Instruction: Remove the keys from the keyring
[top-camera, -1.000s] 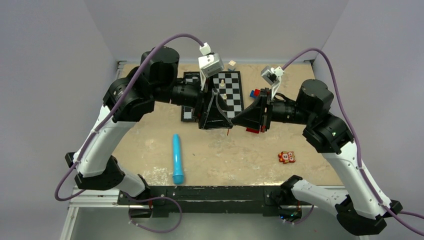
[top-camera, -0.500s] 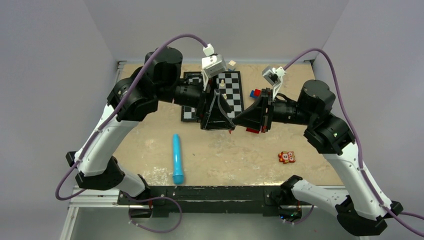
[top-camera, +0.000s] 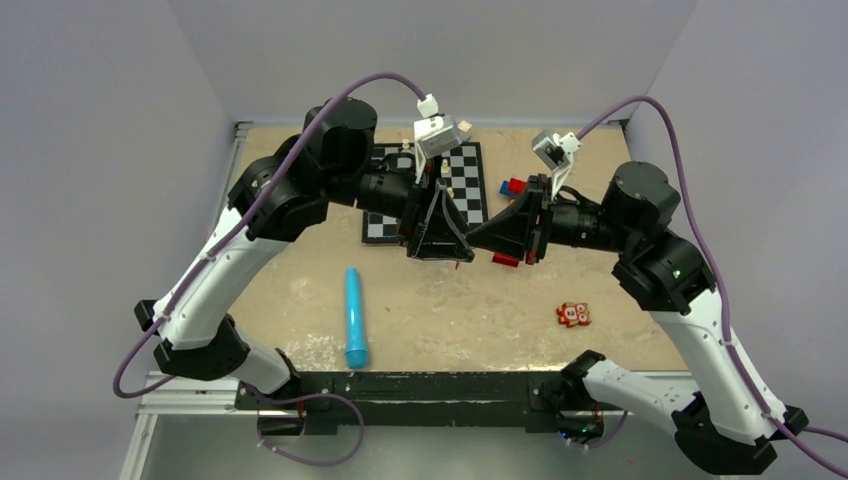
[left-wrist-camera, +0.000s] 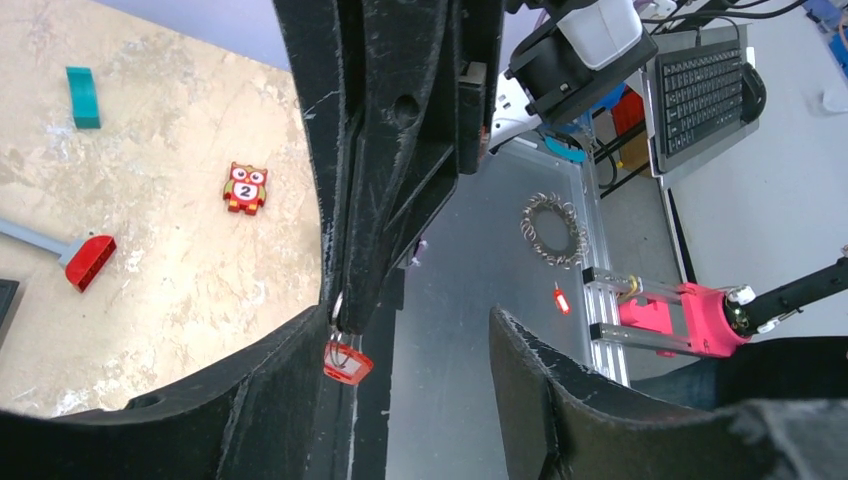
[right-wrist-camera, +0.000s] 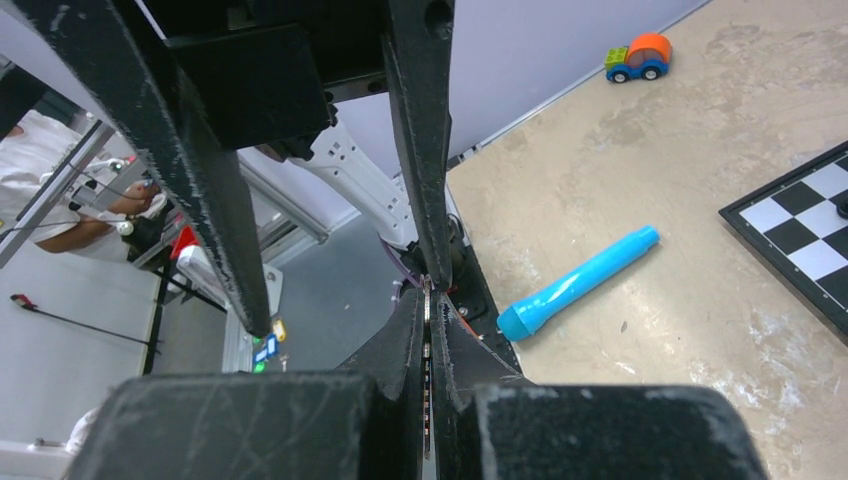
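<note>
While the small red plastic key tag (left-wrist-camera: 347, 363) hung mid-air from its thin metal ring (left-wrist-camera: 336, 318), my right pincer (right-wrist-camera: 430, 300) clenched that ring, my left pincer (left-wrist-camera: 410, 322) gaping beside. Separation seemed underway; next called for gripping the key, unseen.

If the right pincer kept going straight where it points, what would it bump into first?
Probably a finger of the left pincer. It crosses just ahead of the right pincer, whose tip pinches the keyring. Depth is hard to judge.
</note>
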